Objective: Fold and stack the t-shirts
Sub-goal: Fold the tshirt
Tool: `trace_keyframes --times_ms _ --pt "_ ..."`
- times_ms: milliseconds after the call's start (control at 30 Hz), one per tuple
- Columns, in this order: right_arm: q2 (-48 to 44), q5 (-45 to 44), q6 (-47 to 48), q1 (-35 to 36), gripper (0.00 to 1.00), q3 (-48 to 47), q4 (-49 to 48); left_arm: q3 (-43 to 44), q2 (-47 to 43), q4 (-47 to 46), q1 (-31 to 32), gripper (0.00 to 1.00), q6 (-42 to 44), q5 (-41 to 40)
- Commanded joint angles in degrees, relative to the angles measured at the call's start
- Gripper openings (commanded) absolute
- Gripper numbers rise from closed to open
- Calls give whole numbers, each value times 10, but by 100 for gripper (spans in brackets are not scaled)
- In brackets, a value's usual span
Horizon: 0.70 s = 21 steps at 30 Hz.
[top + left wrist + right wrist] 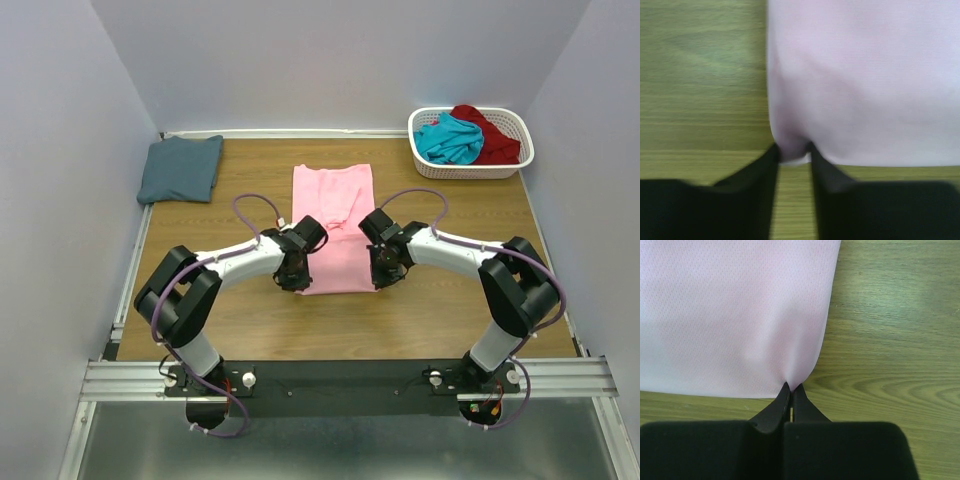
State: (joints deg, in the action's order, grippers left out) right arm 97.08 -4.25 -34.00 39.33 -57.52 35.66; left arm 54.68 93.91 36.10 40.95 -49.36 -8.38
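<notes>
A light pink t-shirt [333, 215] lies flat as a long folded strip in the middle of the table. My left gripper [292, 283] is at its near left corner. In the left wrist view its jaws [793, 150] stand partly apart, with a bulge of the pink cloth [865, 75] between the tips. My right gripper [383, 278] is at the near right corner. There the right gripper [791, 387] is shut, pinching the edge of the pink cloth [730, 315]. A slate blue-grey t-shirt [180, 168] lies folded at the far left.
A white slotted basket [470, 170] at the far right corner holds a teal t-shirt [450, 140] and a dark red t-shirt [495, 140]. Grey walls close in the table on three sides. Bare wood [450, 310] runs along the near edge.
</notes>
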Motion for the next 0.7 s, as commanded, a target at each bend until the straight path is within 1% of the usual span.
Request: trace_keyframes --times_ms 0,33,100,267,433,500,533,600,633,667 --pt "11 -9 9 7 1 29 27 -7 39 6 11 23 -5 -2" --pt "10 -9 10 7 1 28 27 -7 38 6 11 12 -4 -1" --pt "7 -10 10 6 1 26 26 -8 41 4 12 0 -2 2" --pt "-8 -22 21 6 1 11 29 -4 30 8 12 0 21 13" --pt "-39 -43 46 6 1 -14 82 -3 -40 42 12 0 29 2" --pt "-48 -17 57 6 1 -19 99 -4 -54 66 13 0 44 1" --pt "-49 -2 70 6 1 -22 125 -12 -69 70 17 0 53 10" --pt "-58 33 82 6 1 -31 161 -23 -87 86 27 0 62 49" --pt "-66 40 92 6 1 -30 192 -31 -115 94 36 0 60 63" --pt "-76 66 97 6 1 -28 207 -33 -131 113 59 0 57 81"
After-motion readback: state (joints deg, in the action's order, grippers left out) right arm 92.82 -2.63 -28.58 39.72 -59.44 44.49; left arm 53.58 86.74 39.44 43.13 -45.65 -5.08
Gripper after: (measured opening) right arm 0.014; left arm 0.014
